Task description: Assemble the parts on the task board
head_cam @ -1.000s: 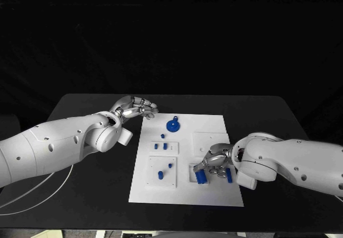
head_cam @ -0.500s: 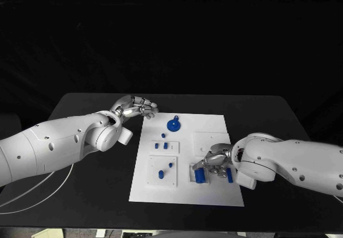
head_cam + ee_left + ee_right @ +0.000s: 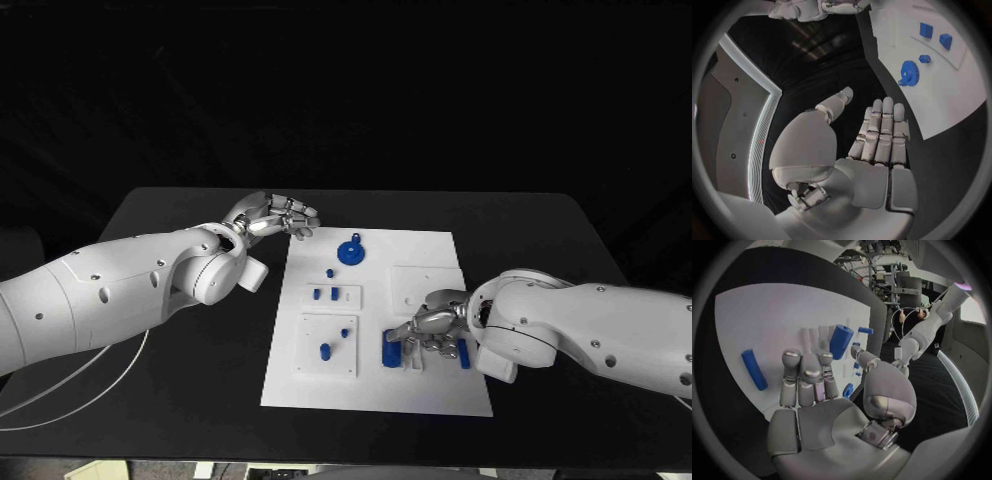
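on the black table [image 3: 173, 400] sits the white rectangular task board [image 3: 433, 395], unmoved since earlier. left hand [image 3: 274, 215] stays above the table just off the board's far left corner, fingers straight and together, holding nothing, same as before. right hand [image 3: 433, 335] over the board's near right part, fingers partly spread, gripping nothing; a second ago its fingers were on the blue cylinder part [image 3: 389, 348], which now lies in the white tray just left of them with the thumb still on it, shifted left. blue rod part [image 3: 463, 354] lies beside the wrist. blue gear-shaped part [image 3: 349, 251] rests near the far edge, unchanged.
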### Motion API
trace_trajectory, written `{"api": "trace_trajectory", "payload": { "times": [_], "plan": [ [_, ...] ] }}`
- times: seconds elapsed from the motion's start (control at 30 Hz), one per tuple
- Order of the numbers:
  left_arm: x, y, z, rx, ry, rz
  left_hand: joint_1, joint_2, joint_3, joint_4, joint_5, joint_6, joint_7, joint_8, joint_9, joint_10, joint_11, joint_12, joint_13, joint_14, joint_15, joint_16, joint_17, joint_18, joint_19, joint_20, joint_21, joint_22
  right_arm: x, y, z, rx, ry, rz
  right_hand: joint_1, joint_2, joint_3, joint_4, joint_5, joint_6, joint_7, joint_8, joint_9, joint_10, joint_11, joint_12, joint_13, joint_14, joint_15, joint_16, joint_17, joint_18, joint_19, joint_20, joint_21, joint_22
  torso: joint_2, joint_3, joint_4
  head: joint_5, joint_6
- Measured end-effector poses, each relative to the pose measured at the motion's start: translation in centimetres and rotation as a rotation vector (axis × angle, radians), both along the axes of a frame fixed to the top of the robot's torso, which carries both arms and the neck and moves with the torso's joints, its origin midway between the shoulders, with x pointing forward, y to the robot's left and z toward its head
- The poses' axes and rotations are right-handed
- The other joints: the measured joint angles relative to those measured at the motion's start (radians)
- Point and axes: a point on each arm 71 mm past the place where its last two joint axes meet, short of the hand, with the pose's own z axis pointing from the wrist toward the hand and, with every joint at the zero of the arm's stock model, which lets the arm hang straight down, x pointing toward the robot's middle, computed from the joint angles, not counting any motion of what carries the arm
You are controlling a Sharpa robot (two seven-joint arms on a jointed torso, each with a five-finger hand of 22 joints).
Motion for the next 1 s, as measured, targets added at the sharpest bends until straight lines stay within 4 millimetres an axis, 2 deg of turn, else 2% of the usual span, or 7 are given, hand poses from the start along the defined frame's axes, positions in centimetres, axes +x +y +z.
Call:
{"api": "trace_trajectory", "payload": {
  "times": [0.27, 0.37, 0.47, 0.57, 0.83, 1.0],
  "plan": [
    [0.0, 0.0, 0.0, 0.000, 0.000, 0.000, 0.000, 0.000, 0.000, 0.000, 0.000, 0.000, 0.000, 0.004, 0.000, 0.000, 0.000, 0.000, 0.000, 0.000, 0.000, 0.000, 0.000, 0.000, 0.000, 0.000, 0.000, 0.001, -0.1, 0.0, 0.0, 0.001, -0.007, 0.002, 0.000, 0.000, -0.052, -0.015, 0.000, -0.004, 0.003, 0.001, 0.003, 0.000, 0.000, -0.003, 0.003, -0.002, -0.001, 0.000, -0.001, 0.000, -0.006, -0.005, 0.000, 0.001, 0.000, 0.0001, -0.0001, 0.000, 0.000],
    [0.0, 0.0, 0.0, 0.000, 0.000, 0.000, 0.000, 0.000, 0.000, 0.000, 0.000, 0.000, 0.000, 0.004, 0.000, 0.000, 0.000, 0.000, 0.000, 0.000, 0.000, 0.000, 0.001, -0.001, 0.000, 0.000, 0.000, 0.001, -0.2, 0.0, 0.0, 0.002, -0.010, 0.003, -0.007, 0.007, -0.086, -0.033, 0.000, -0.008, 0.000, 0.000, 0.004, 0.000, 0.000, -0.006, 0.005, -0.004, 0.000, 0.000, -0.001, -0.001, -0.010, -0.008, -0.004, 0.002, 0.000, 0.0001, -0.0001, 0.001, 0.000],
    [0.0, 0.0, 0.0, 0.000, 0.001, 0.000, 0.000, 0.000, 0.000, 0.000, 0.000, 0.000, 0.000, 0.004, 0.000, 0.000, 0.000, 0.000, 0.000, 0.000, 0.000, 0.000, 0.001, -0.001, 0.000, 0.000, 0.000, 0.001, -0.4, -0.2, 0.0, 0.005, -0.012, 0.006, -0.007, 0.007, -0.092, -0.040, 0.000, -0.008, 0.000, 0.000, 0.004, -0.002, -0.002, -0.006, 0.005, -0.004, 0.000, 0.000, -0.001, -0.001, -0.011, -0.007, -0.004, 0.002, 0.000, -0.0001, 0.0003, 0.001, 0.000],
    [0.0, 0.0, 0.0, 0.000, 0.001, 0.000, 0.000, 0.000, 0.000, 0.000, 0.000, 0.000, 0.000, 0.004, 0.000, 0.000, 0.000, 0.000, 0.000, 0.000, 0.000, 0.000, 0.001, -0.002, 0.000, 0.000, 0.000, 0.001, -0.5, -0.4, 0.1, 0.016, -0.015, 0.015, 0.003, 0.017, -0.104, -0.052, 0.000, -0.009, 0.000, 0.000, 0.004, -0.002, -0.002, -0.006, 0.006, -0.004, 0.000, 0.000, -0.001, -0.002, -0.011, -0.007, -0.004, 0.003, 0.000, -0.0002, 0.0004, 0.001, -0.001],
    [0.0, 0.0, 0.0, 0.000, 0.001, 0.000, 0.000, 0.000, 0.000, 0.000, 0.000, 0.000, 0.000, 0.004, 0.000, 0.000, 0.000, 0.000, 0.000, 0.000, 0.000, 0.000, 0.001, -0.003, 0.000, 0.000, 0.000, 0.001, -1.2, -0.8, 0.4, 0.052, -0.019, 0.057, 0.084, 0.033, -0.122, -0.142, 0.000, -0.010, -0.002, 0.000, 0.005, -0.002, -0.002, -0.006, 0.009, -0.007, -0.003, 0.000, -0.004, -0.003, -0.011, -0.014, -0.008, 0.003, 0.000, -0.0003, 0.0004, 0.002, 0.002],
    [0.0, 0.1, 0.0, 0.000, 0.001, 0.001, 0.000, 0.000, 0.000, 0.000, 0.000, 0.000, 0.000, 0.004, 0.000, 0.000, 0.000, 0.000, 0.000, 0.000, 0.000, 0.000, 0.002, -0.003, 0.000, 0.000, 0.000, 0.002, -1.5, -0.8, 0.5, 0.055, -0.023, 0.084, 0.098, 0.048, -0.123, -0.162, 0.000, -0.010, -0.002, 0.000, 0.005, -0.002, -0.002, -0.010, 0.009, -0.007, -0.003, 0.000, -0.005, -0.003, -0.011, -0.014, -0.008, 0.003, 0.000, -0.0001, 0.0001, 0.003, 0.001]
  ]
}}
